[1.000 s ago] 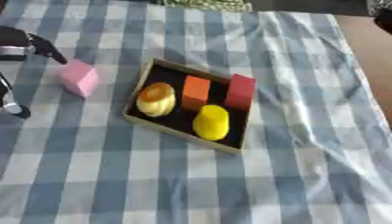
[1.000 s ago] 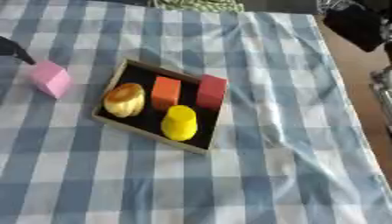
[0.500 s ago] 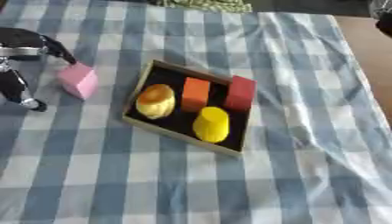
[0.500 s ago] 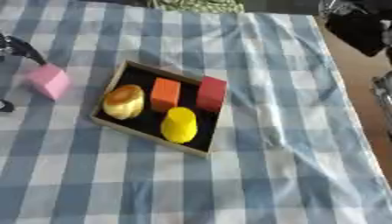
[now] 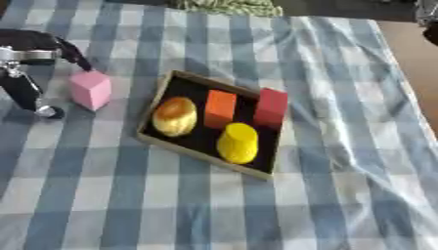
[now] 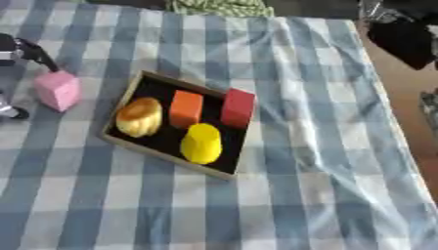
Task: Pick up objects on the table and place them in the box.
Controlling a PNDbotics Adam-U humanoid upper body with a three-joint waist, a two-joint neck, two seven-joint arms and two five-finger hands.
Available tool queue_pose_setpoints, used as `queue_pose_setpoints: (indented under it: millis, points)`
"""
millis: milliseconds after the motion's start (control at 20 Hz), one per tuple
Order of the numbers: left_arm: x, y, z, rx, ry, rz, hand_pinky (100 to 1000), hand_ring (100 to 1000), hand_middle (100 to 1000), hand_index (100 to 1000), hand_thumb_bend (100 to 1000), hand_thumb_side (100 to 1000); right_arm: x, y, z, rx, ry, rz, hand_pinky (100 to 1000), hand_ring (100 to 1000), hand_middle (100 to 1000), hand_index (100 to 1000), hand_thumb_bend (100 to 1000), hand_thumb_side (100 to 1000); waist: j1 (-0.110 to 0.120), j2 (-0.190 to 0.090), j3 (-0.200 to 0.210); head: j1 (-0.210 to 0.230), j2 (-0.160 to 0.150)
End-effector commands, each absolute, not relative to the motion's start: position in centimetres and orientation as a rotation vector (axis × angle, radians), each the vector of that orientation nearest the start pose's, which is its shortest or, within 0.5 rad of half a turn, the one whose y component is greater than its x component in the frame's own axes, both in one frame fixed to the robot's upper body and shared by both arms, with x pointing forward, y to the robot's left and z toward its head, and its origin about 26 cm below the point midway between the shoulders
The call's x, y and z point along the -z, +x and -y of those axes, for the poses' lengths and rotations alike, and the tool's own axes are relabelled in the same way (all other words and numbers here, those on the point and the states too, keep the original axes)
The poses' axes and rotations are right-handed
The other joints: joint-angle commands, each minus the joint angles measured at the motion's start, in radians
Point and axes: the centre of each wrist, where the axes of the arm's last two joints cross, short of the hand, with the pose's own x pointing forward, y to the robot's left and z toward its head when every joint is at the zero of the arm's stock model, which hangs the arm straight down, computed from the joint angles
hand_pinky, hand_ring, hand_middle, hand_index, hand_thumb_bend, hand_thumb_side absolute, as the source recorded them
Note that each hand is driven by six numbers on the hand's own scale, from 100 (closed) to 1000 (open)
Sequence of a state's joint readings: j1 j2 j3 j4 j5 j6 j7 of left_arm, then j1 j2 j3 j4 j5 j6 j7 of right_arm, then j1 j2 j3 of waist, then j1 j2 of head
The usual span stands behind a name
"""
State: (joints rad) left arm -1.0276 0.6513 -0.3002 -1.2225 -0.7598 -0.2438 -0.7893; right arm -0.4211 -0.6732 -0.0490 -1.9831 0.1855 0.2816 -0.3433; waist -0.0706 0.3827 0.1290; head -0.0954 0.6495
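A pink block stands on the checked cloth left of the box, a shallow wooden tray with a black floor. In the box lie a brown bun, an orange block, a red block and a yellow cylinder. My left hand is at the left edge, open. One finger reaches down to the pink block's upper left corner, and the thumb points down to the cloth left of the block. My right hand is a dark shape in the upper right corner, away from the objects.
The blue and white checked cloth covers the table and is wrinkled on the right side. A green patterned thing lies at the far edge. The table's right edge runs beside bare brown floor.
My left hand has come a little further in from the left, toward the pink block. The block and the box contents have not moved.
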Motion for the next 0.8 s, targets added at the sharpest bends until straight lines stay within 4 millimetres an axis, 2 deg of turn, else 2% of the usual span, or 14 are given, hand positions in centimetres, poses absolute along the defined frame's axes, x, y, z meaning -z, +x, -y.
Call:
queue_pose_setpoints:
  millis: [50,300,550,800]
  points:
    - [-34.3,43.1,-27.1,1.898,0.985,1.297,942,882,817,876,581,100,-28.4,29.7,31.0,-0.267,-0.996,2.204,800,748,542,697,254,350,0.016,-0.006,-0.001,-0.001,-0.010]
    - [-36.0,42.1,-26.3,1.902,1.002,1.331,938,878,812,877,587,100,-28.3,29.8,31.1,-0.266,-0.998,2.199,800,748,542,697,251,352,0.020,-0.001,0.001,-0.006,-0.013]
    - [-35.3,42.6,-25.7,1.923,0.955,1.305,937,881,818,884,586,100,-28.4,29.8,31.0,-0.260,-0.991,2.204,800,749,541,698,250,355,0.020,0.008,-0.007,-0.003,-0.019]
    - [-34.5,43.0,-25.7,1.945,0.926,1.261,940,887,829,899,638,100,-28.3,29.8,31.0,-0.257,-0.987,2.203,800,749,541,698,251,353,0.021,0.015,-0.010,-0.003,-0.016]
